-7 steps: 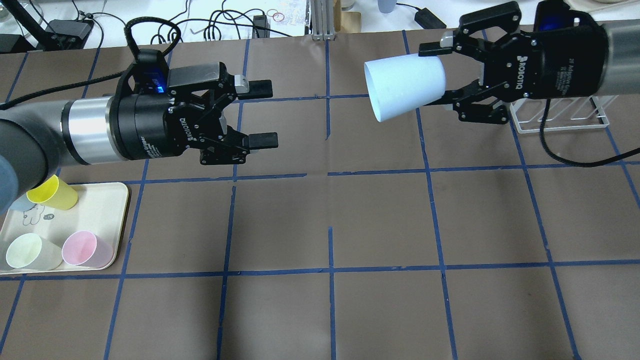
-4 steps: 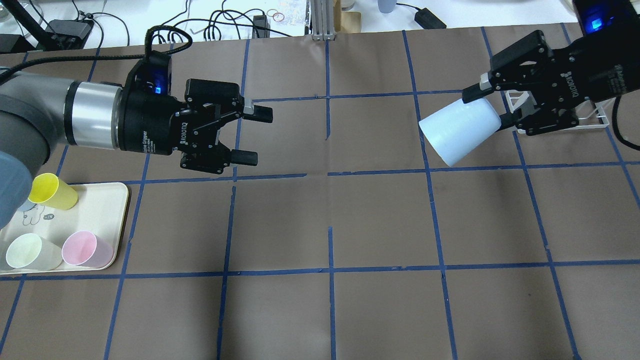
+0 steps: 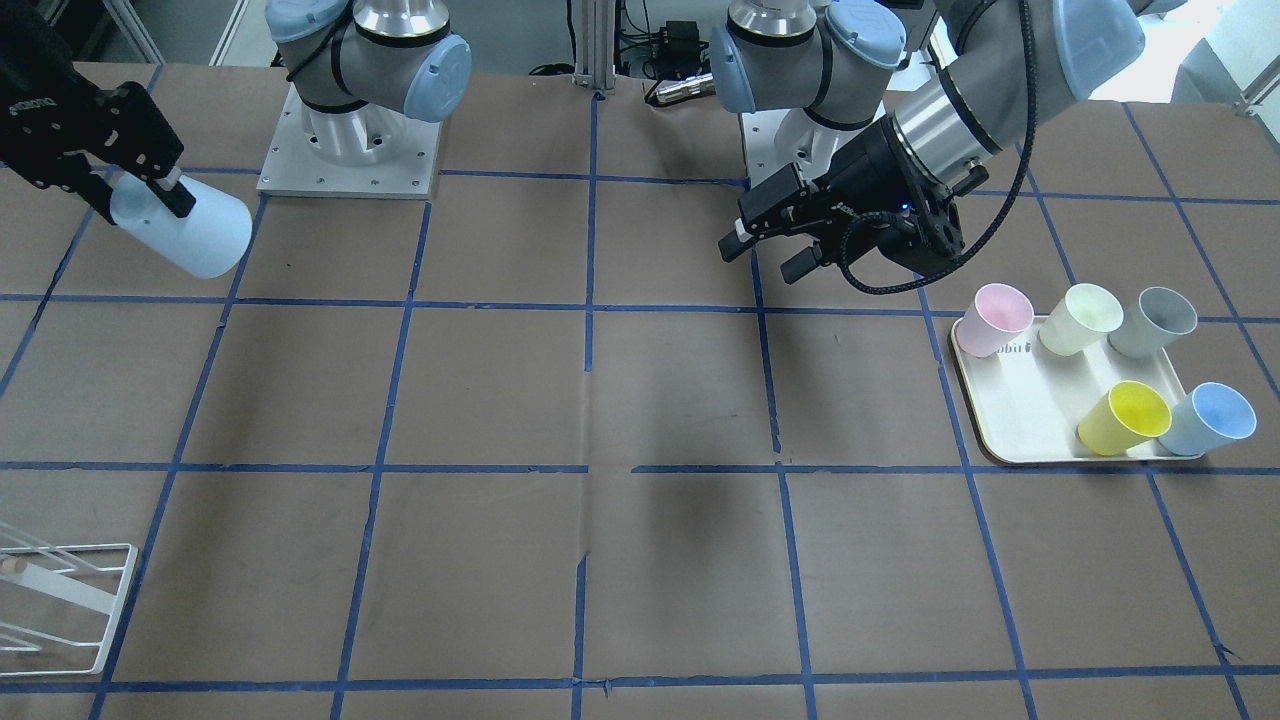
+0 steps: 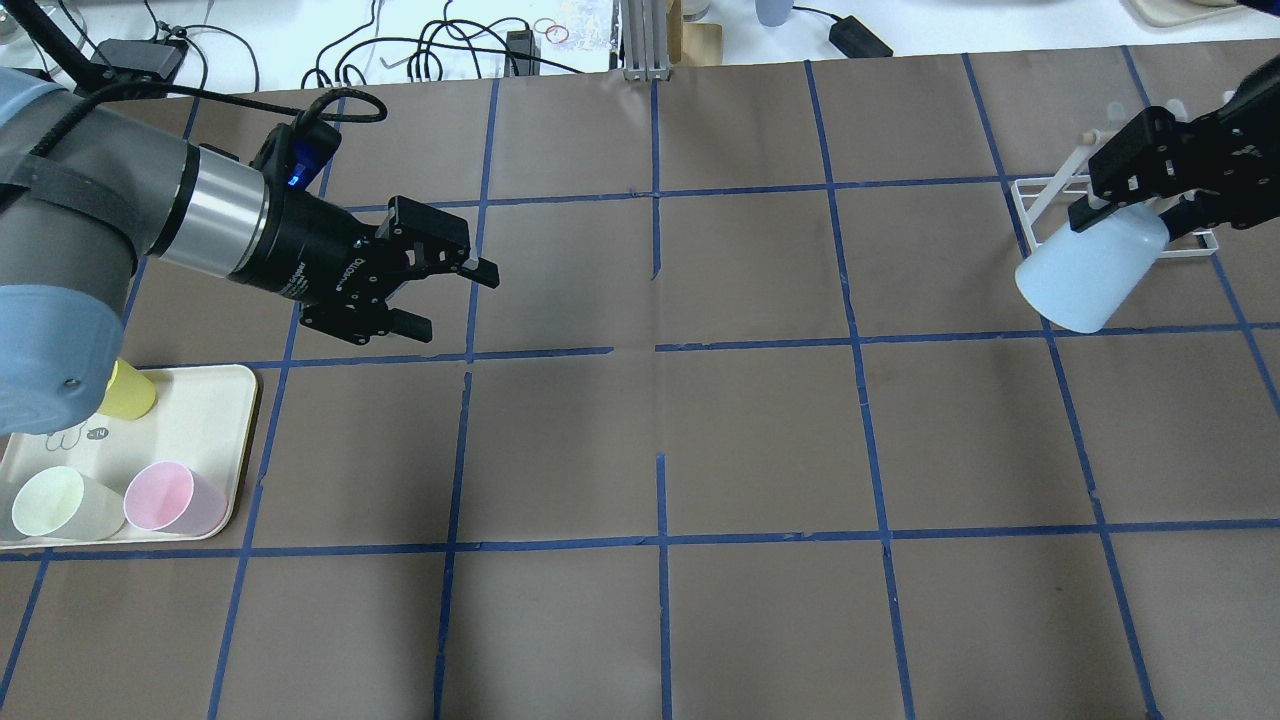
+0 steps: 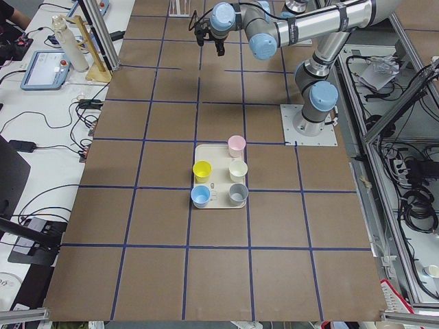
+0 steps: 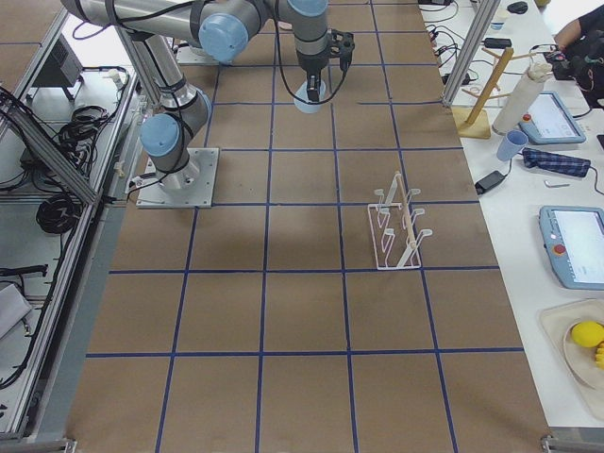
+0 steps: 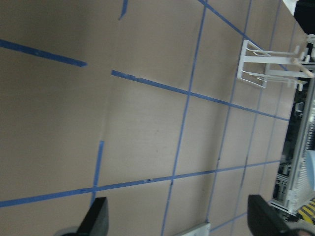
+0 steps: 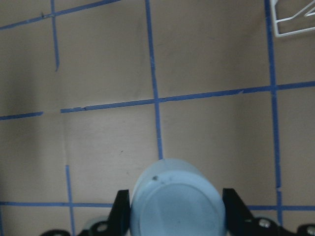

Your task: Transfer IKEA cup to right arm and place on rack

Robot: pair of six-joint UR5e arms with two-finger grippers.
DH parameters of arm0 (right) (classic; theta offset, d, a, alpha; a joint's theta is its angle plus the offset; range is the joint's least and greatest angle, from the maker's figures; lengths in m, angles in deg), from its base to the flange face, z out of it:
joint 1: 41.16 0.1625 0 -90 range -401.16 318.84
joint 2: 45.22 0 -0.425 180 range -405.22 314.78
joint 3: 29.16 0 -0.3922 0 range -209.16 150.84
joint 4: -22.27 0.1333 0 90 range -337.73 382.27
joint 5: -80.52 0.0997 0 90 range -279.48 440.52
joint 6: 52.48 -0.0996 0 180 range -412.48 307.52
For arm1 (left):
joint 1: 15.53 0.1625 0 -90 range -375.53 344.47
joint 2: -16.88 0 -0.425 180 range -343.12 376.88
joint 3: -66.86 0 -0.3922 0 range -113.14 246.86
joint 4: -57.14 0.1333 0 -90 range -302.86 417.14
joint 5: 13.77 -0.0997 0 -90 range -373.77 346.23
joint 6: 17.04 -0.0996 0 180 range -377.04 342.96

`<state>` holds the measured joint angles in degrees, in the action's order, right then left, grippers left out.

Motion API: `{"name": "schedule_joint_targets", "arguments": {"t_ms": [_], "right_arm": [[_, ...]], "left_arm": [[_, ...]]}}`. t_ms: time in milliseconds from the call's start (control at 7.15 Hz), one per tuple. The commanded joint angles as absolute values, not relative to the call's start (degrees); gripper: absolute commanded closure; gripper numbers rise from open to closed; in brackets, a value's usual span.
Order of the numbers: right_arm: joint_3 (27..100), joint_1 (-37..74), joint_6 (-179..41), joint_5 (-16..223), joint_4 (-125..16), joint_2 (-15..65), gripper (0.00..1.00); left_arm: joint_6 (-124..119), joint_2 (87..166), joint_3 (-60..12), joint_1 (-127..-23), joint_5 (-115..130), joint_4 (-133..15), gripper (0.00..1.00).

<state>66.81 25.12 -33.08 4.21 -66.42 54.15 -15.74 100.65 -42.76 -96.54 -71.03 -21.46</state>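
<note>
My right gripper (image 4: 1115,225) is shut on the IKEA cup (image 4: 1090,275), a pale grey-blue tumbler. It holds the cup above the table by its base end, mouth tilted down and towards the robot. The cup also shows in the front-facing view (image 3: 185,238) and the right wrist view (image 8: 177,204). The white wire rack (image 4: 1035,200) stands just behind the cup in the overhead view, partly hidden by the gripper, and also shows in the exterior right view (image 6: 396,231). My left gripper (image 4: 450,300) is open and empty over the left half of the table.
A cream tray (image 3: 1020,420) near the left arm holds pink (image 3: 995,318), pale green (image 3: 1085,318), grey (image 3: 1155,322), yellow (image 3: 1125,418) and sky-blue (image 3: 1210,418) cups. Cables and gear lie beyond the table's far edge (image 4: 450,45).
My right gripper has carried the cup to the right, towards the rack, tipping its mouth downward. My left gripper has drawn back to the left, still open.
</note>
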Motion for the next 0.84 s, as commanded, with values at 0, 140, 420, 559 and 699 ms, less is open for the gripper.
{"name": "schedule_joint_targets", "arguments": {"t_ms": [0,140,420,559,699], "right_arm": [[66.9,24.24,-25.79,-3.57,-75.07,51.39,1.0],[66.9,23.53,-23.32,-3.94,-80.24,49.02,1.0],[66.73,22.04,-21.8,-3.42,-89.83,42.7,1.0],[66.72,20.64,-21.71,-2.98,-93.01,41.1,1.0],[66.64,20.45,-20.76,-2.98,-94.52,39.78,1.0]], "left_arm": [[-15.37,104.57,-37.59,-102.51,-87.97,-18.09,0.0],[-15.37,106.6,-32.6,-105.67,-95.61,-19.14,0.0],[-15.46,109.15,-20.04,-108.52,-101.57,-31.73,0.0],[-15.55,109.34,-16.67,-108.6,-101.66,-35.81,0.0],[-16.94,107.17,-19.42,-108.78,-101.75,-36.37,0.0]]}}
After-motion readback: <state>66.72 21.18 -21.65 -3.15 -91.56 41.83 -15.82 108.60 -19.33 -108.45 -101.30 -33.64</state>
